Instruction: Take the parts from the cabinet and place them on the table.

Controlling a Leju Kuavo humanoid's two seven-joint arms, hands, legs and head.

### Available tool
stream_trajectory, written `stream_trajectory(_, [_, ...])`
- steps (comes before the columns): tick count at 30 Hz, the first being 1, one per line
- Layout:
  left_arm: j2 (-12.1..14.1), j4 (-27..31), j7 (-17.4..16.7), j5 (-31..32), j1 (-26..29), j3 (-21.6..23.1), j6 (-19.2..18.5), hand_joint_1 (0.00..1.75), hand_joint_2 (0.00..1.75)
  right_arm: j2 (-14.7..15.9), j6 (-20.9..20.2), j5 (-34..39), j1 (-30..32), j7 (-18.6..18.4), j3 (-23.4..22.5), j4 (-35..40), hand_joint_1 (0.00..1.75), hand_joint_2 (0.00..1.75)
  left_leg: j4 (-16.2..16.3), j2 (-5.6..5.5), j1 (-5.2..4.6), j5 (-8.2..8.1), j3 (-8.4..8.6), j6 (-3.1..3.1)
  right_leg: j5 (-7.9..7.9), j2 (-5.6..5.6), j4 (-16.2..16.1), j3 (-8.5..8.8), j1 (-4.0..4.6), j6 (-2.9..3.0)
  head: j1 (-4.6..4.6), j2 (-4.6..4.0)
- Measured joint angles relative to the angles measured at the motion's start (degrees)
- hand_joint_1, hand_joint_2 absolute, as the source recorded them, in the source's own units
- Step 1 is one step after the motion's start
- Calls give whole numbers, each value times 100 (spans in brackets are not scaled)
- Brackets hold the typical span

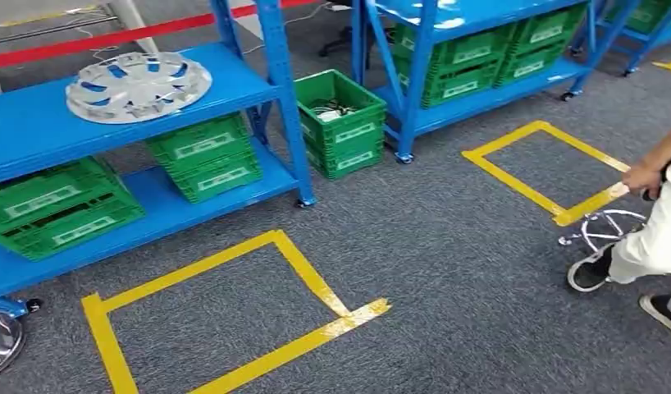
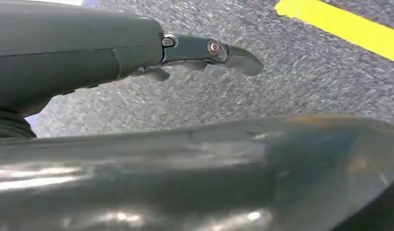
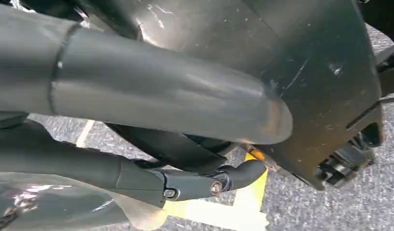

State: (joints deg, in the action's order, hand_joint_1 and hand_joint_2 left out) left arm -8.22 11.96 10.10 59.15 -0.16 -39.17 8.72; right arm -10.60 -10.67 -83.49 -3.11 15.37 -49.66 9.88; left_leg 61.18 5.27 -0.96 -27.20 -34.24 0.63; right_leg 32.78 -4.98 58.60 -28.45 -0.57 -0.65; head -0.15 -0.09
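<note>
hubcap [image 1: 138,84] on my left rack's upper shelf [image 1: 37,123] | crates [image 1: 207,156] on shelf below | floor crate [image 1: 342,123] between racks | person [image 1: 644,238] right

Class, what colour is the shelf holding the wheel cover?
Blue shelf, silver wheel cover; head view shows it best.

You see a glossy silver hubcap [image 1: 139,84] on a smooth blue-painted metal shelf [image 1: 37,123]. At three o'clock from it, ribbed green plastic crates [image 1: 342,123]. Floor: rough grey carpet [image 1: 447,246], shiny yellow tape [image 1: 234,373] creased.
</note>
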Motion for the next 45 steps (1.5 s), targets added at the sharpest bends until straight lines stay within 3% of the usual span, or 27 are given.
stream_trajectory(4, [0, -4, 28, -28, 5, 0, -13, 0, 0, 11, -4, -13, -28, 0, 2, 2, 0, 0, -174, -221, 4, -27, 20, 83, 33, -276, -78, 151, 47, -77, 7, 0])
stream_trajectory(5, [0, -4, 28, -31, 18, -2, -13, 0, 0, 15, -4, -13, -34, 2, 4, 4, 0, 0, -236, -279, 60, 5, 68, 116, 105, -84, -45, 113, 13, -115, 17, 0])
stream_trajectory(6, [0, -4, 28, -33, 14, -2, -13, 0, 0, 15, -9, -15, -44, 18, 7, 4, 0, 0, -246, -341, 68, 11, 71, 138, 218, 234, 144, 31, -3, -126, 41, 0])
stream_trajectory(7, [-2, -4, 31, -33, -10, -2, -13, 0, 0, 13, -13, -9, -44, 17, 7, 2, 0, 0, -246, -413, 74, 12, 60, 169, 413, 398, 556, -179, -6, -135, 63, 0])
stream_trajectory(9, [-13, -4, 31, -33, -20, -2, -29, 0, 0, 15, -13, -7, -63, 26, 7, 2, 0, 0, -245, -573, 73, 4, 66, 182, 734, 478, 1496, -702, -5, -158, 70, 0])
stream_trajectory(11, [-15, -7, 31, -33, -11, -2, -31, 0, 0, 20, -13, -6, -70, 24, 7, 2, 0, 0, -244, -729, 73, 0, 90, 184, 569, 486, 1658, -896, -4, -168, 63, 0])
stream_trajectory(13, [-15, -7, 31, -37, -10, -2, -35, 0, 0, 24, -13, -7, -73, 20, 7, 2, 0, 0, -239, -920, 88, -16, 127, 162, -47, 526, 855, -627, -19, -163, 65, 0])
stream_trajectory(14, [-20, -7, 35, -37, -12, -2, -37, 0, 0, 24, -13, -13, -65, 9, 7, 2, 0, 0, -234, -997, 92, -25, 139, 146, -309, 649, 375, -446, -41, -163, 72, 0])
stream_trajectory(15, [-20, -7, 35, -37, -15, -2, -37, 0, 0, 22, -17, -13, -57, 11, 7, 0, 0, 0, -219, -1058, 80, -31, 126, 110, -264, 944, 190, -375, -73, -166, 70, 0])
stream_trajectory(16, [-17, -7, 35, -37, -28, -2, -42, 0, 0, 22, -24, -13, -61, 11, 7, -2, 0, 0, -158, -1144, 67, -40, 72, 78, -228, 980, 20, -311, -95, -144, 57, 0])
stream_trajectory(19, [-17, -9, 41, -31, 22, -2, -64, 0, 0, 20, -74, -20, -78, 20, 13, -2, 0, 0, -210, -1297, 103, 24, 37, -24, -258, 825, 47, -266, -57, -49, 61, 0])
stream_trajectory(20, [7, -9, 41, -31, 24, -2, -68, 0, 0, 4, -81, -22, -82, 22, 15, -2, 0, 0, -177, -1241, 101, -14, 35, -38, -281, 732, 6, -239, -101, -6, 65, 0])
stream_trajectory(21, [-11, -11, 46, -28, 24, -2, -72, 0, 0, 13, -87, -24, -75, 17, 15, -2, 0, 0, -26, -936, 72, -114, -27, -71, -276, 678, -7, -214, -94, 15, 13, 0])
stream_trajectory(22, [-11, -11, 55, -22, 4, -2, -81, 0, 0, 13, -92, -26, -59, 15, 15, -2, 0, 0, 346, -733, 88, -332, -216, -112, -261, 575, -7, -209, -86, 64, -22, 0])
stream_trajectory(24, [-11, -11, 74, -20, -16, -2, -92, 0, 0, 20, -96, -50, -45, 13, 17, -2, 0, 0, 1228, -600, 125, -718, -639, -159, -242, 398, -6, -205, -66, 86, -22, 0])
stream_trajectory(25, [-11, -11, 89, -13, -15, -2, -105, 0, 0, 26, -96, -59, -45, 7, 22, -2, 0, 0, 1502, -589, 137, -777, -767, -174, -230, 318, -6, -203, -62, 89, -22, 0])
stream_trajectory(26, [-11, -11, 98, -11, -3, -2, -110, 0, 0, 31, -96, -79, -41, 7, 28, -2, 0, 0, 1496, -582, 142, -704, -755, -178, -219, 254, -6, -187, -60, 87, -24, 0])
stream_trajectory(28, [-11, -11, 122, 20, 21, -2, -114, 0, 0, 37, -96, -98, -39, 7, 46, -2, 0, 0, 800, -529, 142, -244, -391, -149, -185, 126, -6, -139, -55, 74, -24, 0])
stream_trajectory(29, [-9, -11, 122, 22, 19, -2, -114, 0, 0, 37, -96, -103, -37, 7, 48, -2, 0, 0, 333, -405, 125, -25, -150, -112, -165, 73, -6, -107, -52, 57, -24, 0])
stream_trajectory(30, [-9, -11, 125, 24, 6, -2, -114, 0, 0, 37, -96, -103, -25, 7, 48, -2, 0, 0, -66, -82, 78, 32, 50, -62, -138, 19, -6, -90, -39, 25, -22, 0])
stream_trajectory(31, [-4, -11, 125, 28, -24, -2, -114, 0, 0, 39, -96, -103, -13, 7, 48, 0, 0, 0, -200, -12, 16, -45, 101, -44, -96, -34, 12, -107, 9, -33, -35, 0])
stream_trajectory(35, [2, -13, 135, 39, 6, -2, -99, 0, 0, 50, -90, -96, -24, 7, 48, 7, 0, 0, -244, -278, 70, -16, 104, 42, -45, -232, -50, 12, 15, -139, -22, 0])
stream_trajectory(37, [-2, -13, 161, 11, 6, -4, -96, 0, 0, 55, 6, -64, -28, 83, 52, 7, 0, 0, -272, -350, 95, 1, 112, 112, 200, 310, 332, -182, -15, -179, 44, 2])
stream_trajectory(40, [-30, -13, 218, -107, -21, -28, -131, 0, 0, 50, 114, 94, -15, 111, 44, 2, 0, 0, -271, -519, 86, -30, 110, 162, 665, 479, 1598, -876, -13, -202, 68, 2])
stream_trajectory(42, [-33, -13, 232, -138, 0, -44, -147, 0, 0, 50, 131, 120, -18, 136, 42, 2, 0, 0, -271, -604, 84, -92, 155, 159, 368, 478, 1520, -951, -14, -208, 68, 0])
stream_trajectory(44, [-37, -13, 236, -136, 13, -66, -153, 0, 0, 50, 140, 118, -12, 164, 42, 2, 0, 0, -268, -661, 95, -153, 251, 126, -222, 480, 641, -586, -36, -211, 72, 0])
stream_trajectory(45, [-39, -13, 240, -133, 18, -72, -153, 0, 0, 48, 140, 116, 3, 170, 42, 2, 0, 0, -266, -679, 88, -193, 279, 89, -369, 504, 222, -414, -58, -215, 74, 0])
